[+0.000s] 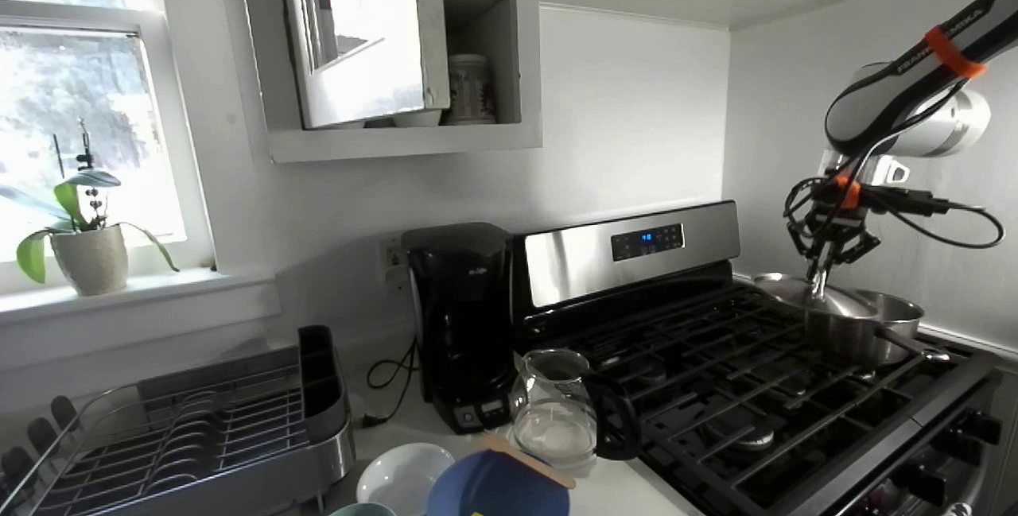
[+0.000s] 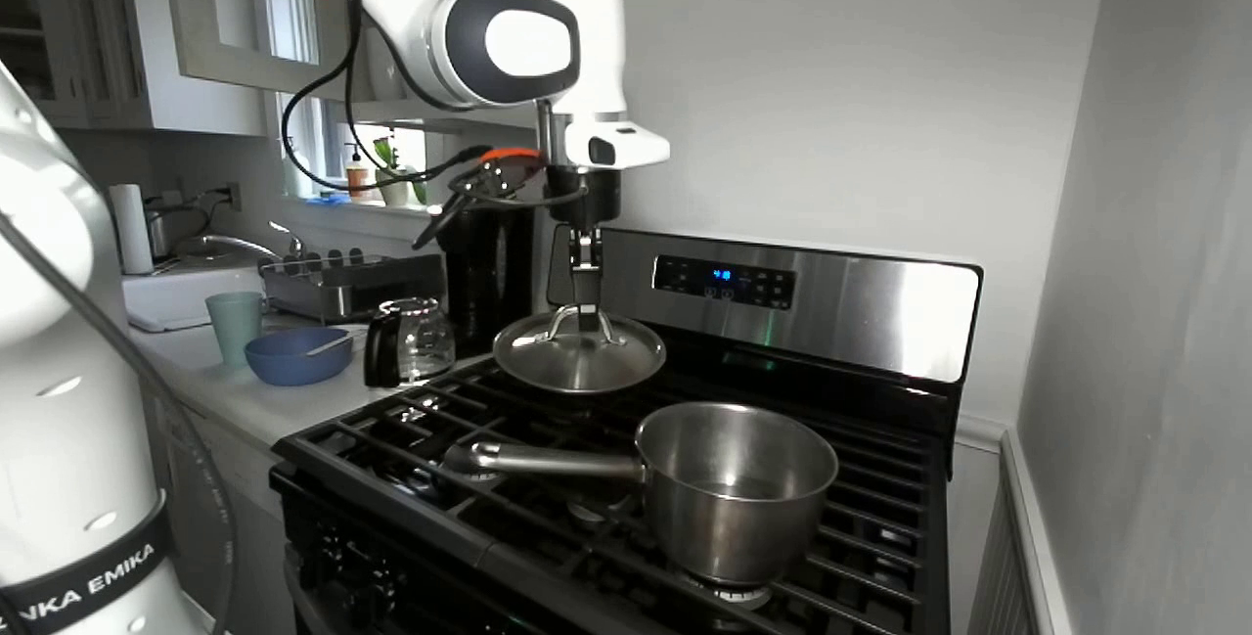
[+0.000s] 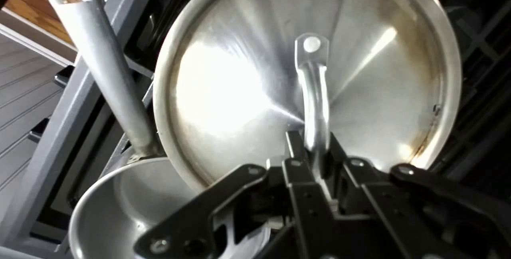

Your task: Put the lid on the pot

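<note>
Claw [image 3: 317, 147], black and two-fingered, is mine, and it is clamped on the shiny, arched metal handle [image 3: 314, 91] of the round, shallow, silver-grey lid [image 2: 577, 366]. I hold the lid up over the black gas stove [image 2: 430, 522], apart from the small, shiny stainless-steel pot [image 2: 738, 527], which stands uncovered on that stove. In the wrist view the lid's rim hides part of the pot's mouth.

Clearances: the pot's long, straight steel handle [image 2: 562, 462] projects from its side and, in the wrist view, runs just beside the lid's rim; the difference in height I cannot tell. The stove's upright steel back panel [image 2: 900, 307] rises behind both items in an exterior view.

Adjoining white counter [image 1: 628, 492]: I note a tall, black coffee maker [image 1: 457, 309] next to the stove, with a clear glass carafe [image 1: 554, 428] with a black grip in front of it, near the stove's edge. A round, blue bowl [image 2: 293, 368] stands near the carafe, a pale, flat wooden utensil [image 1: 529, 462] leaning over its rim. Beside that bowl I record a glossy white bowl [image 1: 406, 472] and a tapered teal cup [image 2: 235, 322]. Farther along sits a grey metal dish rack [image 1: 338, 452]. A white cabinet door [image 1: 382, 98] stands swung out above, well apart from the claw.
</note>
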### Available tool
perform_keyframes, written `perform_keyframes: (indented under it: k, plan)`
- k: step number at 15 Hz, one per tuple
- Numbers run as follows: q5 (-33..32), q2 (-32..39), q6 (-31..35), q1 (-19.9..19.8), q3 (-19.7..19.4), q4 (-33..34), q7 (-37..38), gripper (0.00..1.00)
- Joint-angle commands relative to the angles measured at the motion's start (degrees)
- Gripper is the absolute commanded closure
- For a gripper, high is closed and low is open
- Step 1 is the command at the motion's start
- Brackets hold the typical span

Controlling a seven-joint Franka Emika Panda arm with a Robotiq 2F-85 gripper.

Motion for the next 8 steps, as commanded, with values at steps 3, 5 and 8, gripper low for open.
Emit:
perform_keyframes:
  k: [3,5,8]
  plan:
    - [3.05,-4.07,-4.99,-7.52,-1.84,3.67,3.91,0.96]
    - [2.62,-2.17,-4.63,-10.06,-2.3,5.72,6.67,0.96]
    - [2.58,1.42,-4.13,-12.04,-3.27,8.86,9.79,0.96]
